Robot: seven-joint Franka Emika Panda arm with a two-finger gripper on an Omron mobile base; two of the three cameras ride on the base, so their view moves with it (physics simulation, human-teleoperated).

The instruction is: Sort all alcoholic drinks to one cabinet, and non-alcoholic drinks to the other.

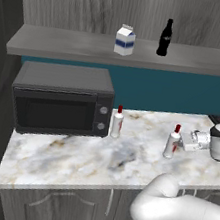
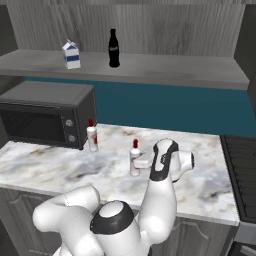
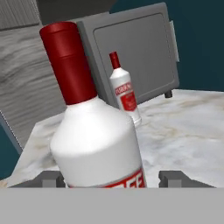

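Sideways grasp at the nearer alcohol bottle (image 1: 172, 143), with places referred to the microwave (image 1: 62, 99). The bottle stands upright on the marble counter (image 1: 74, 156), well out to the side of the microwave's control panel, and its long axis is vertical. The gripper (image 1: 184, 140) is held level at the bottle's body, on the side facing away from the microwave, so the bottle lies straight ahead of it along the approach line. In the hand view the bottle's white shoulder (image 3: 98, 144) is seen between the two finger tips (image 3: 52, 178), one to each side; the jaws are set apart around it, but it cannot be told whether the pads are already pressed on the glass. The second alcohol bottle (image 1: 117, 122) stands just beside the microwave's front corner, apart from the first and beyond it as seen from the hand. The milk carton (image 1: 124, 40) and the cola bottle (image 1: 165, 37) are placed on the shelf (image 1: 52, 41) above the microwave. The closing is judged to be the step in hand; because the bottle is tall and slim, an off-centre squeeze could tip it toward the microwave.
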